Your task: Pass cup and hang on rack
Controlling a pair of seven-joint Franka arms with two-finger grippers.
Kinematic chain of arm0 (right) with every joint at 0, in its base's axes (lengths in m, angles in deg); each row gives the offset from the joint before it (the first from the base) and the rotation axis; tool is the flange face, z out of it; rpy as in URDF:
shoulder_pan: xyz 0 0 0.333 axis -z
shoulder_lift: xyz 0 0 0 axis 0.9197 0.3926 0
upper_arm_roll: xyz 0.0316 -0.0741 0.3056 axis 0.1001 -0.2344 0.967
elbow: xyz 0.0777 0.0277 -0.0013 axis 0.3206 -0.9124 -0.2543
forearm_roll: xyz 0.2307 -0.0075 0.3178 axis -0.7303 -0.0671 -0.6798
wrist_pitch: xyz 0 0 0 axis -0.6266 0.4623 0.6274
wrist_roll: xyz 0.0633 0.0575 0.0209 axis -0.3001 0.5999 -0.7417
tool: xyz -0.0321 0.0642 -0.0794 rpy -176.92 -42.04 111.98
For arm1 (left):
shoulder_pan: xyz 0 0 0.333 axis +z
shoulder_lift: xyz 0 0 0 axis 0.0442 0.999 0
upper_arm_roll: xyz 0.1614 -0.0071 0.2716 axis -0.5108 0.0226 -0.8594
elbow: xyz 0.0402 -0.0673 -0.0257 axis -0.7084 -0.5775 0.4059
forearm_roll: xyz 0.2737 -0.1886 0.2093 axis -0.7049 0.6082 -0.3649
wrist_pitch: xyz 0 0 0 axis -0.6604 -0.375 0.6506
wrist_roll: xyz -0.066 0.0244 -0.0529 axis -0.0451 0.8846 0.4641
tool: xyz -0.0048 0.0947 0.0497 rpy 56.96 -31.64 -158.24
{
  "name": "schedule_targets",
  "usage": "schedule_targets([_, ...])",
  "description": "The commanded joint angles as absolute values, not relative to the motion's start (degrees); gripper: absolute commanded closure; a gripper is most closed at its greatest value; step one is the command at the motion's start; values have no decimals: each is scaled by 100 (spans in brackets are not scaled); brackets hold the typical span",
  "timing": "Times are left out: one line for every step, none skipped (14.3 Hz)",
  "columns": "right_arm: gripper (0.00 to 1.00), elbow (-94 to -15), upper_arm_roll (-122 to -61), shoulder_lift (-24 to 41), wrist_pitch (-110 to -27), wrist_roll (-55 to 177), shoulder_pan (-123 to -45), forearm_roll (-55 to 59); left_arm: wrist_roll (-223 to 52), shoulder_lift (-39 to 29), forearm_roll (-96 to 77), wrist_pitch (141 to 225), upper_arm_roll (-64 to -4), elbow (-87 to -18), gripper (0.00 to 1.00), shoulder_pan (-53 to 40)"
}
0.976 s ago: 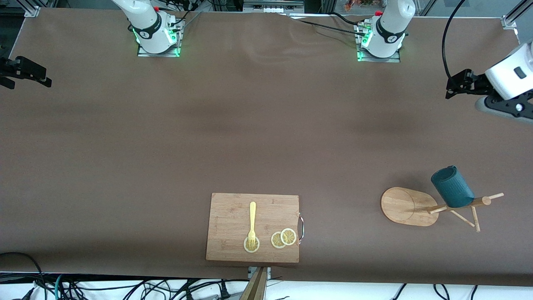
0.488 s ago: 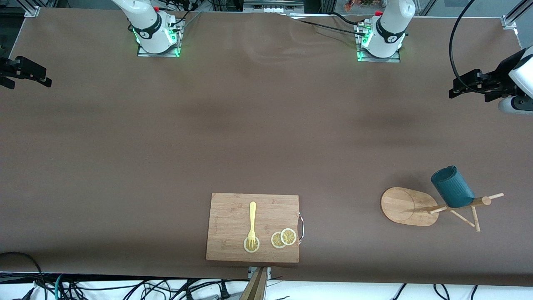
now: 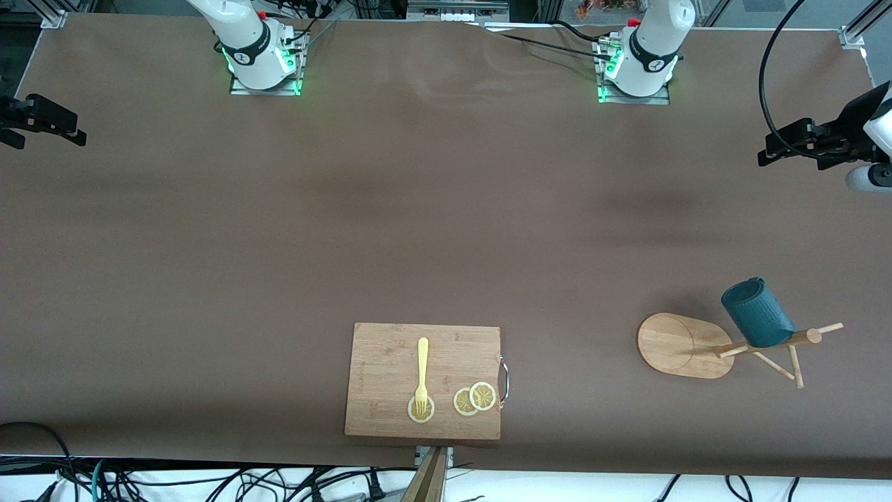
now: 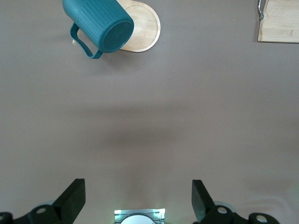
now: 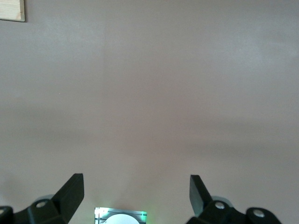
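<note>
Hanging by its handle on a peg of the rack [image 3: 686, 346], toward the left arm's end of the tabletop [image 3: 446, 230], the cup [image 3: 757, 313] appears delivered, hence left hand [image 3: 784, 143] and right hand [image 3: 42, 125] wait spread, empty, at opposite tabletop ends.

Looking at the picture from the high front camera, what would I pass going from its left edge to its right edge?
Black right gripper → rectangular bamboo cutting board → yellow plastic fork → pair of lemon slices → oval base of the bamboo mug rack → ribbed teal cup hung on it → black left gripper.
</note>
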State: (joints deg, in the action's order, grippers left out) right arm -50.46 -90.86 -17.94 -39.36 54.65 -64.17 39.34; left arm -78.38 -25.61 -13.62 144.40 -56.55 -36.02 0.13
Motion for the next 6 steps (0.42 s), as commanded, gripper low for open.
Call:
schedule_targets([0,-5028,-9120,-1828,-3878,5498,-6460,3923,-7879,-2513,-1348,14365,-5605,-3561,0,51])
schedule_targets([0,-5036,-9120,-1828,-3878,5498,-6460,3923,-7870,-2513,-1496,14356,-5588,-3552,0,34])
schedule_targets([0,-5028,-9120,-1828,-3878,5498,-6460,3923,-7861,-2513,-1671,14356,-5562,-3552,0,-10])
schedule_targets([0,-5036,-9120,-1828,-3878,5498,-6460,3923,-7861,-2513,-1690,14356,-5570,-3552,0,-71])
schedule_targets([0,-5028,-9120,-1828,-3878,5498,-6451,3923,-7861,-2513,-1690,14356,-5562,-3552,0,-89])
schedule_targets([0,-5036,-9120,-1828,-3878,5498,-6460,3923,-7861,-2513,-1690,14356,-5561,-3552,0,-90])
